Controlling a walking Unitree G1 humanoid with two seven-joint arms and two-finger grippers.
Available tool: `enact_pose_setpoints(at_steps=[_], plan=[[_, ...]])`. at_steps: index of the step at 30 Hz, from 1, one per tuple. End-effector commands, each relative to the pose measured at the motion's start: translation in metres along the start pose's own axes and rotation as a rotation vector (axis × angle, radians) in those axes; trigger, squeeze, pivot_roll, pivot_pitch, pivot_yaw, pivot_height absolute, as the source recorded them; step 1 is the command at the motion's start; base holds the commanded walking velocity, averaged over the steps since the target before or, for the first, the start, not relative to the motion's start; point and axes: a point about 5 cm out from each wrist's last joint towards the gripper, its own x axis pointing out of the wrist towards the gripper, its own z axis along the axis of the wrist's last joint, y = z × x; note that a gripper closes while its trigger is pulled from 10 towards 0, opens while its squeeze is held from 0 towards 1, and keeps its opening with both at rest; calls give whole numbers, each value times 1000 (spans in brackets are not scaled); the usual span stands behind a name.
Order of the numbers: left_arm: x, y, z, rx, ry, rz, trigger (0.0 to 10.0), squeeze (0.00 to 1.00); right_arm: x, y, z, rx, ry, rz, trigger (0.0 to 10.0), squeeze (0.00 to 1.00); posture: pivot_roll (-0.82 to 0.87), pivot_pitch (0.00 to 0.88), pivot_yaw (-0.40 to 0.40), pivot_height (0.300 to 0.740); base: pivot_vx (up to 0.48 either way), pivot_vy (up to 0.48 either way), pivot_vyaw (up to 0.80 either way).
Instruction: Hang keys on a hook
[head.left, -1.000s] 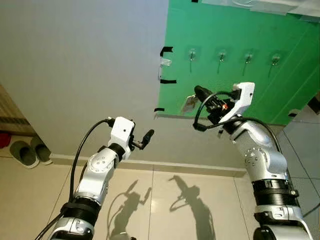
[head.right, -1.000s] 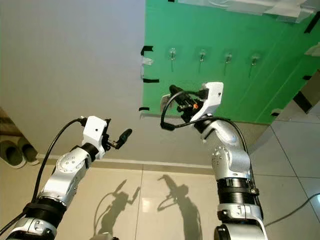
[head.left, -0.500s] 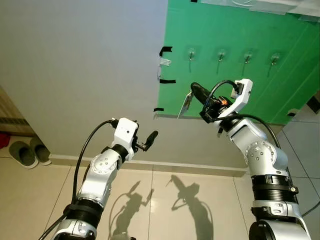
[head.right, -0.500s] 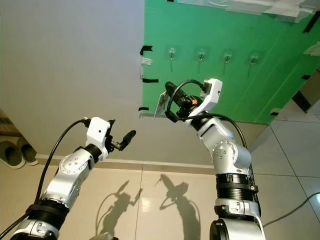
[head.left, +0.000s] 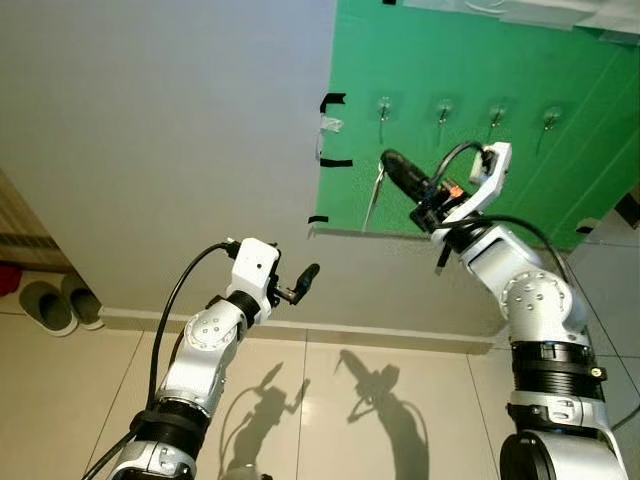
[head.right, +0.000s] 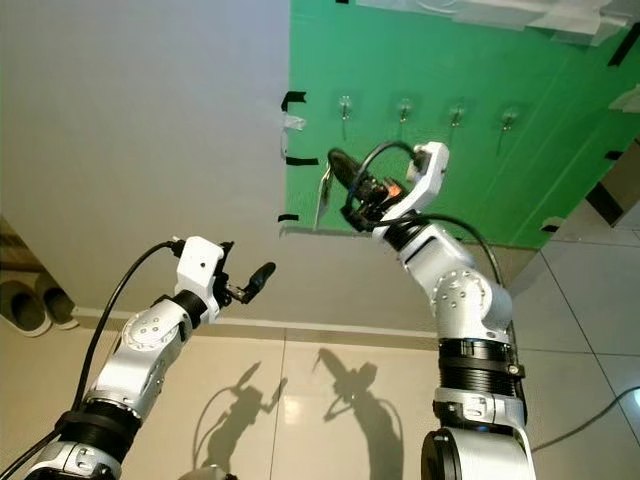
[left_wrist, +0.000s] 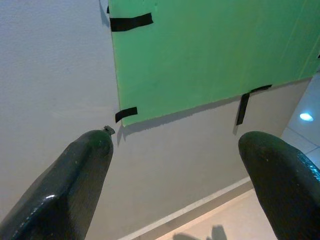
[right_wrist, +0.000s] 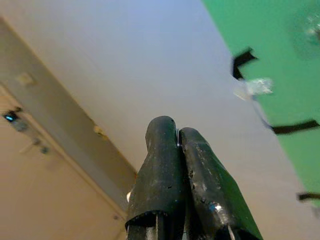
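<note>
Right pincer (head.left: 390, 163) is up at the green board (head.left: 560, 110), fingers pressed together on the keys (head.left: 376, 196), which dangle just below the leftmost hook (head.left: 383, 106). Light, stiff metal, free to swing, so the ring looks like the place to grip. Left pincer (head.left: 306, 276) hovers low, spread wide, holding nothing.

Silvery keys (head.left: 376, 199) dangling straight down from the closed right claw (head.left: 390, 162), in front of the green board, just below and beside the leftmost hook (head.left: 383, 106). Four small clear hooks in a row high on the board, all bare.
</note>
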Motion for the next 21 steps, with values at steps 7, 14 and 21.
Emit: enact_pose_setpoints(at_steps=[7,14,21], plan=[[2,1,6,12,-18,19,10000,0,-4,4,5,32,0,46,10000,0,-44,0,-35,740,0,0,0],[2,1,6,15,-20,26,10000,0,-6,3,5,45,4,45,10000,0,-46,0,-35,740,0,0,0],[2,3,8,-4,-36,55,10000,0,-10,-19,-12,-416,174,-189,10000,0,-43,0,-38,740,0,0,0]])
